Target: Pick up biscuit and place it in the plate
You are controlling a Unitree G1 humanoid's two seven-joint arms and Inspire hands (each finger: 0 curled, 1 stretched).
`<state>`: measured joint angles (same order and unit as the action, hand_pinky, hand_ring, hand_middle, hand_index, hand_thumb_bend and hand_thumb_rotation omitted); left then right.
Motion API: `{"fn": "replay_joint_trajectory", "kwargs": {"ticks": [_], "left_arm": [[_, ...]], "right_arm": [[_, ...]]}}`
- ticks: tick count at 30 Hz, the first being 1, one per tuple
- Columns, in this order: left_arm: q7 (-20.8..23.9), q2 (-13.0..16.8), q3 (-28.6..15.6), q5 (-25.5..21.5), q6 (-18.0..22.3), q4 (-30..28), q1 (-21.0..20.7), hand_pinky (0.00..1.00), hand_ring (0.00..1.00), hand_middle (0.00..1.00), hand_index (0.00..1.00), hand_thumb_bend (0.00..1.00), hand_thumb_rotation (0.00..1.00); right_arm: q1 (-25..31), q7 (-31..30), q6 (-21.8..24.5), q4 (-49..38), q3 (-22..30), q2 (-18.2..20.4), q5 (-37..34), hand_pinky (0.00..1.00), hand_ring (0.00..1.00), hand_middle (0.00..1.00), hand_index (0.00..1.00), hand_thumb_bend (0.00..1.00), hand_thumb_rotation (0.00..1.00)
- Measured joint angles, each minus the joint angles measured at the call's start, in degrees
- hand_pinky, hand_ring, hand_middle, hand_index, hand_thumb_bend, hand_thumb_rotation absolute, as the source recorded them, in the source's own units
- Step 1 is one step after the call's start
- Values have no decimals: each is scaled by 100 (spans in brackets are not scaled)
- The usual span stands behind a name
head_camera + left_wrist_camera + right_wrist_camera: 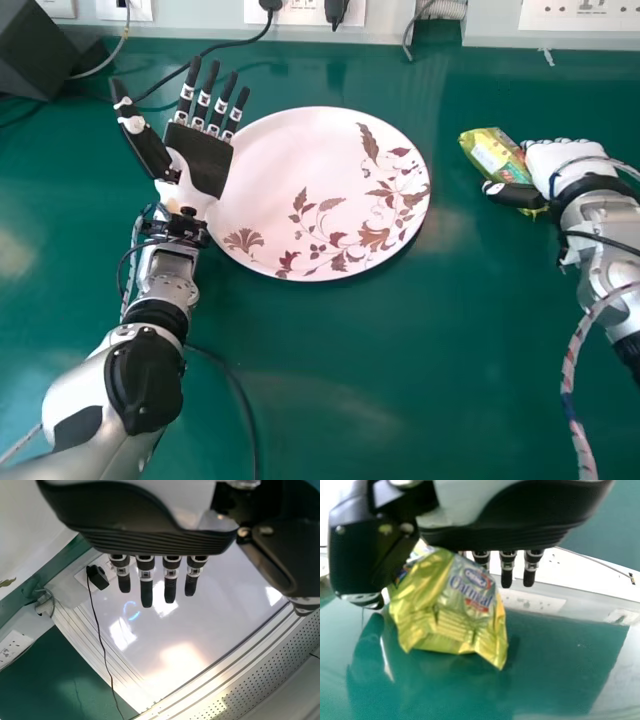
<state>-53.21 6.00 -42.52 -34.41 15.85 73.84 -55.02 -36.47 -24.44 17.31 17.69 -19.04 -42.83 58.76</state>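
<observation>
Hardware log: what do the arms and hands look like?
Left arm and right arm: silver-white, black joints. Left robot hand: black palm, black fingers, pale bands. Right robot hand: white back, black thumb. Red-flecked cable by right arm.

The plate (265, 180) is white (with brown leaves), the packet (492, 152) yellow and green.

Bench (330, 400): green, smooth, pale light patches on its surface. On it, near the middle of the far half, a round white plate (285, 170), face up, brown leaf-and-flower pattern. Far left corner: dark boxy object (38, 55), black cable (213, 49) near it.
</observation>
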Motion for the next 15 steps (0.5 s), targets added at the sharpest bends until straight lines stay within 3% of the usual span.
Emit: {"fn": "replay_joint_trajectory", "kwargs": {"ticks": [8,11,15], "left_arm": [[-28,-4,10,-41,2,0,3,99,91,97,100,100,53],[-18,-16,20,-40,47,0,3,98,91,96,100,100,52],[-24,5,13,-51,-107,0,3,97,91,97,100,100,53]], "right_arm": [[-101,-285,-10,12,-97,-74,19,100,100,100,100,76,81],[-113,-300,-76,17,-157,-146,37,100,100,100,100,72,71],[-114,-315,-92,16,-186,-178,37,100,100,100,100,59,57]]}}
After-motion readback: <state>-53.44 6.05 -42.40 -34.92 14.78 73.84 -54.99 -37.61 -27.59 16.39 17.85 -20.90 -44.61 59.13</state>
